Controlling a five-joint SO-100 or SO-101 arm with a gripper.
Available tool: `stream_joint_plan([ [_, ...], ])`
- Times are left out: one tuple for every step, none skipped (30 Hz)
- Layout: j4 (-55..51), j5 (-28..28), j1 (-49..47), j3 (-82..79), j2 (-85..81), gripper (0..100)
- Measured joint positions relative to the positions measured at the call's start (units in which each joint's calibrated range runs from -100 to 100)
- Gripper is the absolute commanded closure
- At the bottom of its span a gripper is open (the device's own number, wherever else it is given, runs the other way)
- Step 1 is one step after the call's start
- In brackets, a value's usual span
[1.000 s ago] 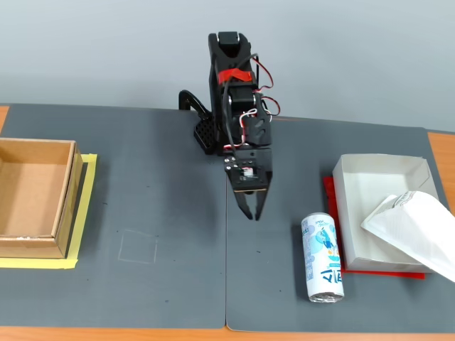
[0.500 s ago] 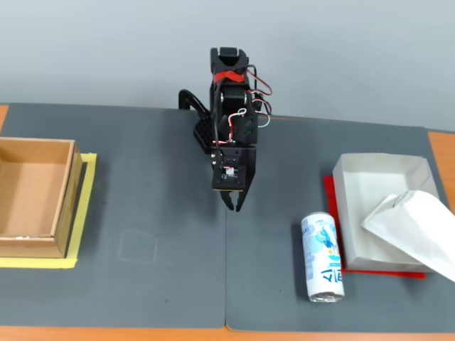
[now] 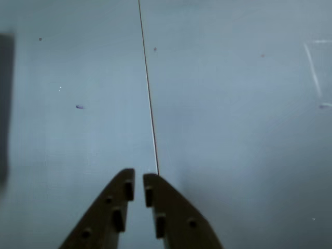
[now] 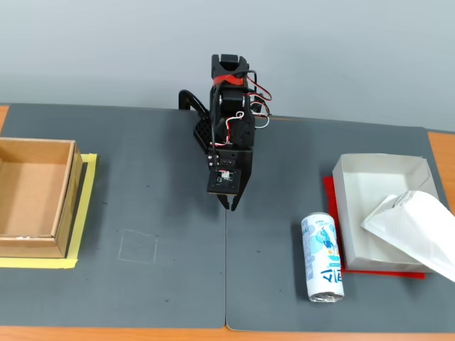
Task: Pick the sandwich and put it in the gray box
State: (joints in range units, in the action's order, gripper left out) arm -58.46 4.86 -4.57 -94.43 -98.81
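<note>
In the fixed view the white wedge-shaped sandwich (image 4: 416, 229) lies tilted across the near right corner of the gray box (image 4: 361, 195), partly over its rim. My gripper (image 4: 229, 202) hangs over the middle of the dark mat, well to the left of the box, pointing down. In the wrist view its two brown fingers (image 3: 138, 182) stand nearly together with nothing between them, over the mat seam (image 3: 149, 104). The sandwich and the box are out of the wrist view.
A white-and-blue can (image 4: 323, 259) lies on the mat just left of the gray box. A red sheet (image 4: 331, 206) lies under that box. A brown cardboard box (image 4: 67, 192) on yellow tape (image 4: 87, 206) stands at the left edge.
</note>
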Motion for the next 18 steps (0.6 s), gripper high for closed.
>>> stream_joint_plan([
  [0.0, 0.0, 0.0, -0.18, 0.0, 98],
  [0.0, 0.0, 0.0, -0.18, 0.0, 98],
  [0.0, 0.0, 0.0, -0.18, -0.17, 98],
  [0.0, 0.0, 0.0, -0.18, -0.08, 98],
  [0.0, 0.0, 0.0, -0.18, 0.0, 98],
  [0.0, 0.0, 0.0, -0.18, 0.0, 98],
  [0.0, 0.0, 0.0, -0.18, 0.0, 98],
  [0.0, 0.0, 0.0, -0.18, 0.0, 98],
  [0.0, 0.0, 0.0, -0.18, 0.0, 98],
  [0.0, 0.05, 0.0, -0.18, 0.0, 98],
  [0.0, 0.05, 0.0, -0.18, 0.0, 98],
  [0.0, 0.05, 0.0, -0.18, 0.0, 98],
  [0.0, 0.1, 0.0, -0.18, 0.0, 98],
  [0.0, 0.2, 0.0, -0.18, 0.0, 98],
  [0.0, 0.29, 0.0, -0.18, 0.0, 98],
  [0.0, 0.34, 0.0, -0.18, 0.0, 98],
  [0.0, 0.34, 0.0, -0.45, 0.0, 98],
  [0.0, 0.34, 0.0, -1.08, -0.17, 98],
])
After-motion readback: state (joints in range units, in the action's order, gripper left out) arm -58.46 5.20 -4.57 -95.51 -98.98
